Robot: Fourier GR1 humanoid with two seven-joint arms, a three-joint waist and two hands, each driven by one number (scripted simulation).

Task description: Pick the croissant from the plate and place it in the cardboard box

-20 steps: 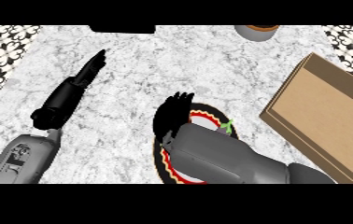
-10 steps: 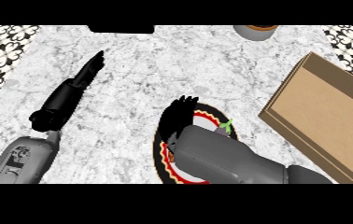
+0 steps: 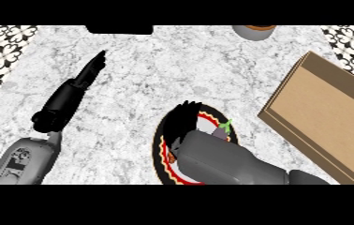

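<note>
A round plate with a black rim and a red and yellow band lies on the marble counter at lower centre. My right hand hangs over it, palm down, and with its grey forearm hides most of the plate. At the hand's right edge a small purple thing with a green tip peeks out on the plate; no croissant shows. The open cardboard box lies at the right, apart from the plate. My left hand rests at the left with straight fingers pointing away, holding nothing.
A brown-topped cup or pot stands at the counter's far edge, right of centre. A flat black thing sits at the far edge, left of centre. Patterned tiles show at both far corners.
My right hand has shifted slightly right and nearer over the plate, and it looks lower. The left hand, plate and box have not moved.
</note>
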